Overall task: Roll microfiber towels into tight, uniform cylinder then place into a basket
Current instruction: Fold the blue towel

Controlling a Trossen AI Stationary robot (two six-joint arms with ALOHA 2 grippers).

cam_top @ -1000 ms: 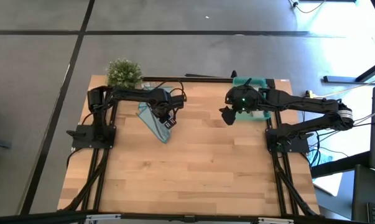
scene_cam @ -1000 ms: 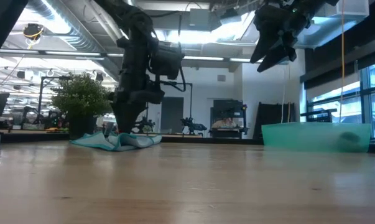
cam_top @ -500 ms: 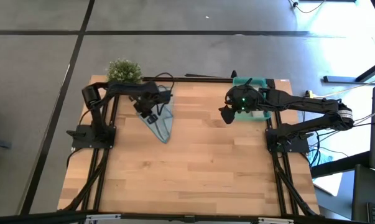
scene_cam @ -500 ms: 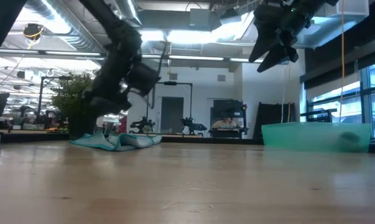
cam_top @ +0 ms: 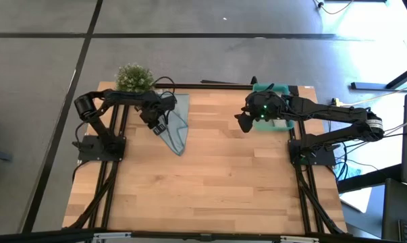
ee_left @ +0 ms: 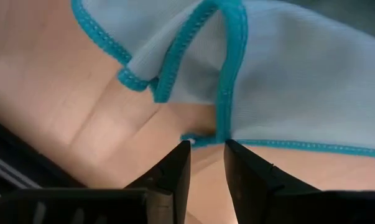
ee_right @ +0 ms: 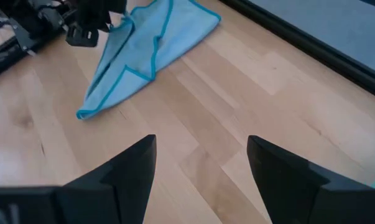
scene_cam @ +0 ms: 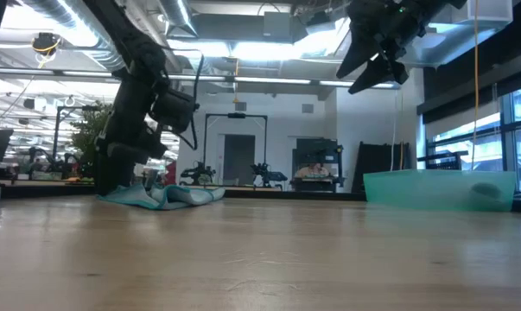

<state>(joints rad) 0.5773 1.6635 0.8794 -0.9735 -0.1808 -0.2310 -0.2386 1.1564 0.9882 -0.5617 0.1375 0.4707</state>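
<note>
Light blue towel [cam_top: 175, 126]: crumpled, unrolled, long axis apparently diagonal; left gripper [ee_left: 206, 155] at its edge, narrowly parted, holding nothing.

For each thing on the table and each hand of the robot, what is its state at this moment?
Blue towel: unrolled, lying crumpled and partly folded on the table, not in the bin.
Teal bin: upright at the table's far right edge; something dark shows through its wall, unclear what.
Plant: upright at the table's far left corner.
Left hand: fingers slightly apart, low at the towel's hem, holding nothing.
Right hand: open, empty, raised beside the bin.
</note>
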